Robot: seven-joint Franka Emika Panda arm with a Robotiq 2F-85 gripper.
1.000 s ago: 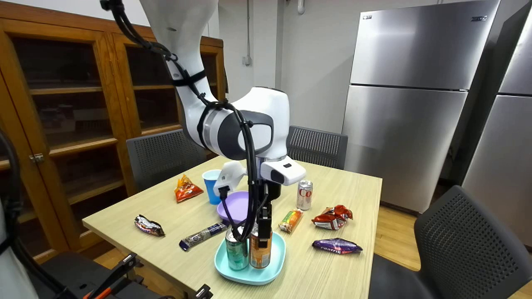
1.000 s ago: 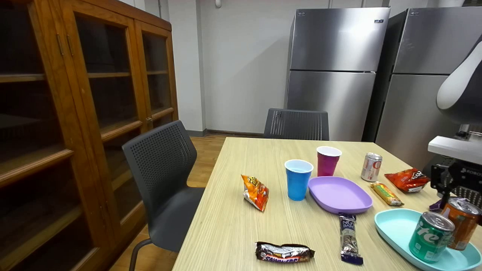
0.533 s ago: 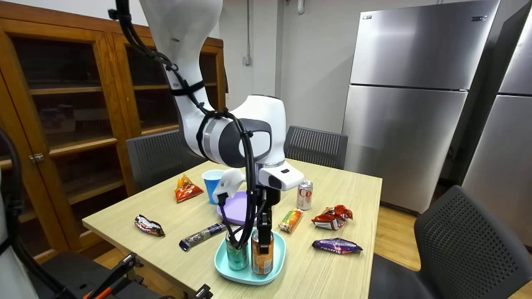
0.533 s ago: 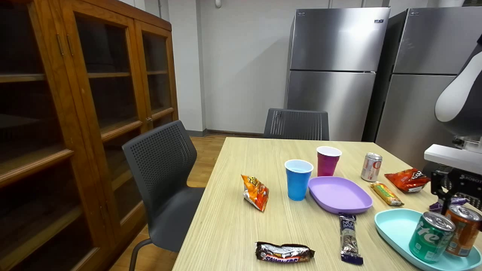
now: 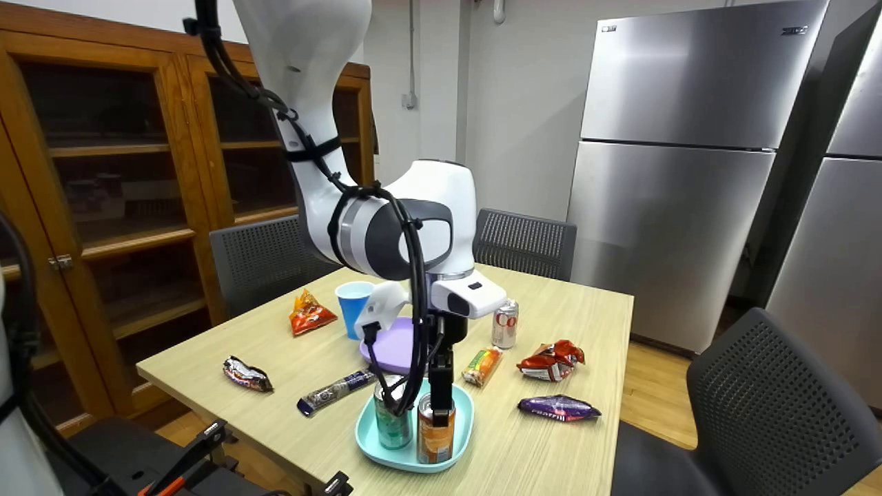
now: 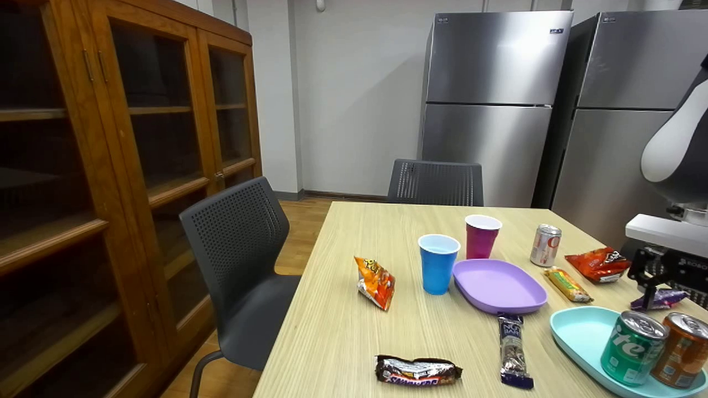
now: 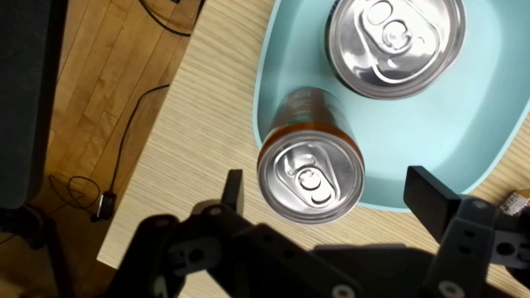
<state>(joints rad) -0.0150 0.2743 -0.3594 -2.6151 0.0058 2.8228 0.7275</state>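
Orange can (image 5: 435, 444) sits lower now, on the tray (image 5: 464, 417) at the frame's bottom middle; our fingers (image 7: 430, 203) just spread wide off it, so we think it's set down.

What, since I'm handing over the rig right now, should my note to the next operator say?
Gripper: open; in the wrist view its fingers show either side of the orange can, gaps visible, nothing held.
Things: the orange can stands beside the green can in the turquoise tray; a silver can stands outside it on the table.
Done: the orange can is in the tray, ungripped.
Left: probably a careful lift clear of the orange can.
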